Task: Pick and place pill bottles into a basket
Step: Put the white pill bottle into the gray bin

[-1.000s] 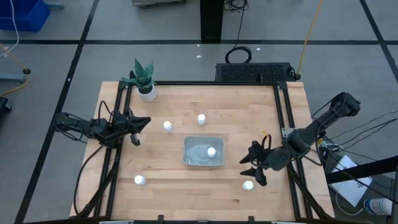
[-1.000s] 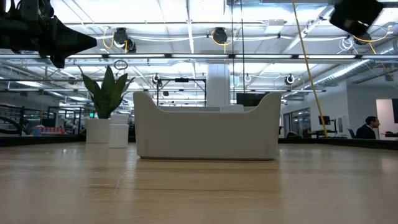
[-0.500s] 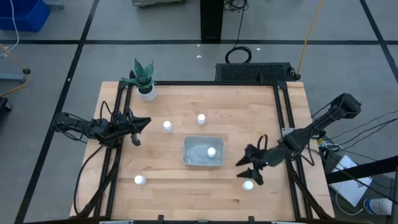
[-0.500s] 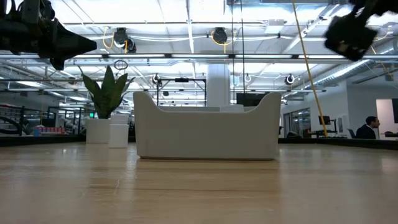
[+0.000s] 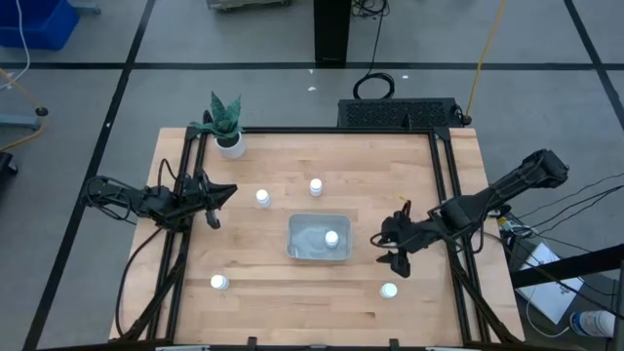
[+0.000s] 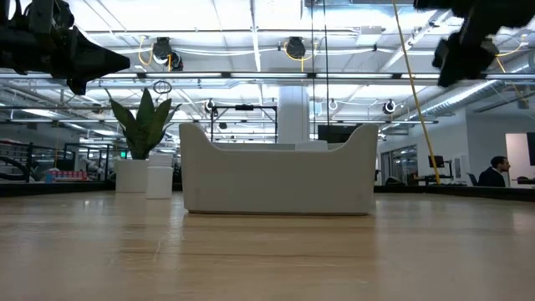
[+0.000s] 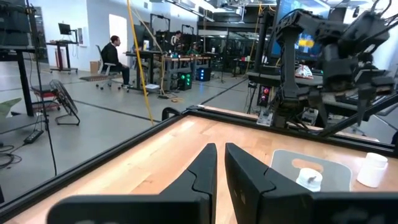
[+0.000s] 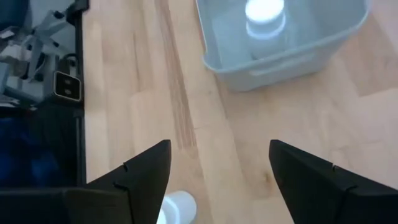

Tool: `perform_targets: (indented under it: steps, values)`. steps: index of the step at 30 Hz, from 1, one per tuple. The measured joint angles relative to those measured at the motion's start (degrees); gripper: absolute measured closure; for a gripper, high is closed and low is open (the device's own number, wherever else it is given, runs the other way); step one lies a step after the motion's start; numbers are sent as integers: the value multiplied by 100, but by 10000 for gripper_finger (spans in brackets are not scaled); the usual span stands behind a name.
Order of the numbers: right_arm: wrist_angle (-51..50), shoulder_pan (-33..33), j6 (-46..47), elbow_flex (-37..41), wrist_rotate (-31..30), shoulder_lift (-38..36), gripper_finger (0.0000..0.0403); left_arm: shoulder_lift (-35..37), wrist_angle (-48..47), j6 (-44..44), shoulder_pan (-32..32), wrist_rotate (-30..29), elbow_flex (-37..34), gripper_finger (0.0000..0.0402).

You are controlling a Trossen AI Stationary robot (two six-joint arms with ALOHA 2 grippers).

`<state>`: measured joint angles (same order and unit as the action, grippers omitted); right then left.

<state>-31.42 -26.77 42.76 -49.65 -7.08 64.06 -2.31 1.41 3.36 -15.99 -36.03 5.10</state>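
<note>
High view: the basket sits near the middle of the wooden table. One pill bottle already stands inside it, by its right wall. Four more pill bottles are out on the table: one just behind the basket, one to its back left, one near the front left corner, and one near the front right. The right gripper hangs over the table between the basket and that front right bottle. It holds nothing. The left gripper waits at the left edge of the table. A plant pot stands at the back left.

Low view: the basket looks like a wide pale wall in the middle. The plant shows on its left. Both arms are up high, off the table.

Left wrist view: the left fingers are close together, with only a thin gap, and hold nothing. The basket with its bottle shows far off.

Right wrist view: the right fingers are spread wide, with bare wood between them. The front right bottle is close to one finger, not in the middle of the gap. The basket with its bottle lies ahead.

What could go wrong: if the right gripper goes down like this, a finger could hit the bottle and tip it or roll it away. It looks like it needs to line up first.
</note>
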Motion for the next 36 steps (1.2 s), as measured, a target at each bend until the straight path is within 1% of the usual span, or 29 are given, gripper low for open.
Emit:
perform_targets:
  steps: [3, 8, 10, 15, 20, 23, 27, 29, 36]
  values:
    - [-421, -102, 7, -397, -32, 221, 148, 0, 0, -4, 0, -2, 0, 364]
    - [-1655, -294, 450, -1023, -22, 769, 150, -1, 2, 2, 0, -2, 0, 364]
    - [-1914, -405, 605, -1204, 52, 980, 150, 0, 2, 4, 0, -1, 0, 364]
    - [-1746, -639, 976, -1499, 114, 1177, 150, 0, 4, 15, 0, 0, 0, 364]
    - [-1667, -923, 1627, -1499, 114, 1186, 150, 0, 4, 15, 0, 2, 0, 364]
    - [-1681, -1112, 1954, -1499, -17, 1242, 150, -2, 4, 15, 0, 2, 0, 364]
    - [-1744, -1302, 2249, -1499, -2, 1476, 150, 0, 4, 16, 0, 3, 0, 364]
    - [-1737, -1367, 2363, -1499, 130, 1610, 150, -1, 4, 29, 0, 5, 0, 364]
    - [-1644, -1605, 2772, -1499, 164, 1926, 150, 0, 4, 42, 0, 17, 0, 364]
